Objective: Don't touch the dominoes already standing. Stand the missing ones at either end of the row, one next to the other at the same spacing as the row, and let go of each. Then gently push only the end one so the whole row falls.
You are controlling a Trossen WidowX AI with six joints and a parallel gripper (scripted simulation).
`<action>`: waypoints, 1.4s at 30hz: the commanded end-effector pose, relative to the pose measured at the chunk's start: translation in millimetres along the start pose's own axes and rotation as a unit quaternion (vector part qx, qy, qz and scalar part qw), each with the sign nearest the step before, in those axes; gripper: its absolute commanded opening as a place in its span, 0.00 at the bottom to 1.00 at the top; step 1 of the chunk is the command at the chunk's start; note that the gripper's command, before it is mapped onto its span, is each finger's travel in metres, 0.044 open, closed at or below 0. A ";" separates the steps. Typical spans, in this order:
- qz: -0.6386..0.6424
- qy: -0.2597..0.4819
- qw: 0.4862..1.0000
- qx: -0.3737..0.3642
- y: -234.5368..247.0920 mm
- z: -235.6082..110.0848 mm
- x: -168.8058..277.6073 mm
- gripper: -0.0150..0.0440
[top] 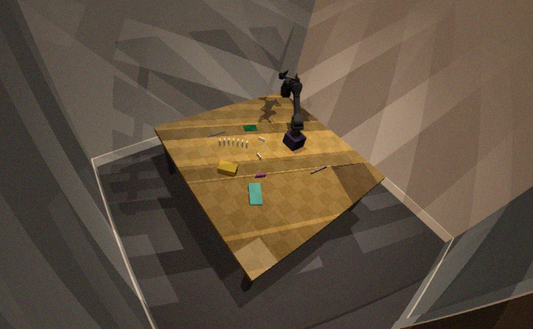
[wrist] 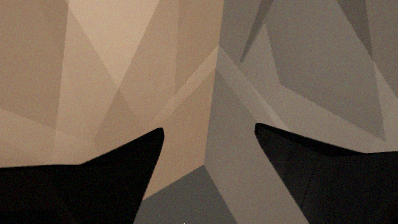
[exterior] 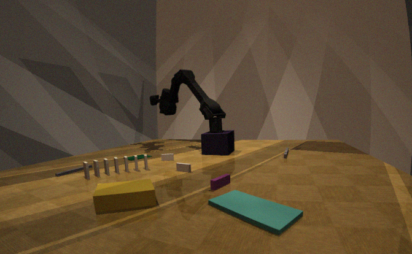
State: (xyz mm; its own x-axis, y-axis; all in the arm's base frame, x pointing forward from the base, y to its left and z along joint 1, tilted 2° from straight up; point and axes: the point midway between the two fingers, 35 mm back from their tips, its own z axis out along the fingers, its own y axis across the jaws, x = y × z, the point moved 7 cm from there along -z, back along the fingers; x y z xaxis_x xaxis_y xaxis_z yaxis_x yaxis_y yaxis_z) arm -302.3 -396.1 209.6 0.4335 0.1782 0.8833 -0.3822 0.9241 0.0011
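A row of several evenly spaced white dominoes (top: 233,141) (exterior: 116,165) stands upright on the left part of the table. One loose white domino (top: 261,139) (exterior: 167,157) lies on its long edge between the row and the arm's base. Another loose white domino (top: 259,156) (exterior: 183,167) also lies on its long edge, nearer the front. My gripper (wrist: 208,130) is open and empty. It is raised well above the table and away from the dominoes, and only walls show between its fingers in the wrist view.
A yellow block (top: 227,168) (exterior: 124,197), a purple block (top: 260,175) (exterior: 220,181) and a teal slab (top: 255,194) (exterior: 254,210) lie in front. A green flat piece (top: 249,128) and a thin grey bar (top: 216,133) lie behind the row. Another thin bar (top: 318,169) (exterior: 286,153) lies right.
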 end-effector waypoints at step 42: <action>-0.638 0.580 0.130 0.490 -216.5 -471.2 169.2 1.00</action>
State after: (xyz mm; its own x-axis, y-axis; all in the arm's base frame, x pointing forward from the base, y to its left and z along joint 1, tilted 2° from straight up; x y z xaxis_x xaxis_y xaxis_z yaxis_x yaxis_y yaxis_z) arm 211.8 -430.5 145.6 0.4657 0.4581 -0.7571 0.8648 -0.0540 0.4993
